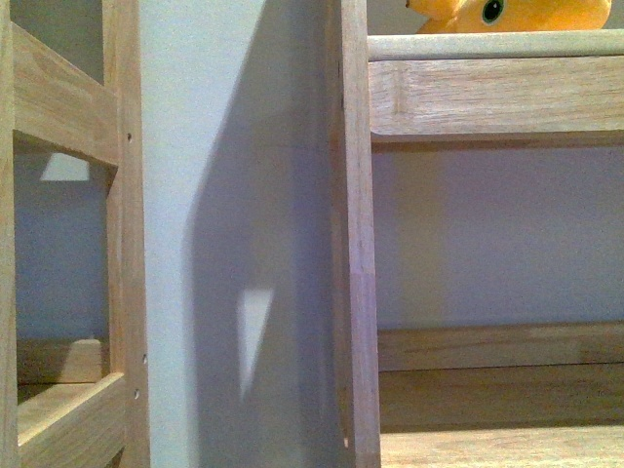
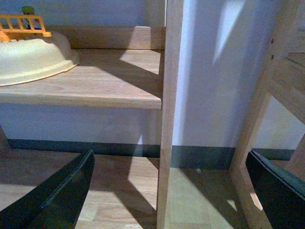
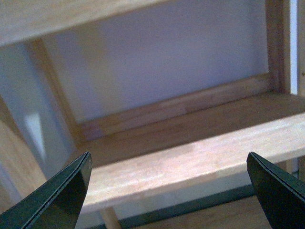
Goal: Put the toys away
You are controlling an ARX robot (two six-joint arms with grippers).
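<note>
Wrist views: both jaws spread wide, empty (plush toy on the upper shelf).

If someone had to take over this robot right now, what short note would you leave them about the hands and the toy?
Left gripper: open, holding nothing, facing a wooden shelf unit.
Right gripper: open, empty, facing a bare shelf board.
Orange-yellow plush toy: sits on the upper shelf at the top right of the front view, only partly in frame.
Done: the plush appears shelved.
Left: check for other toys; one shows on a shelf in the left wrist view.
</note>
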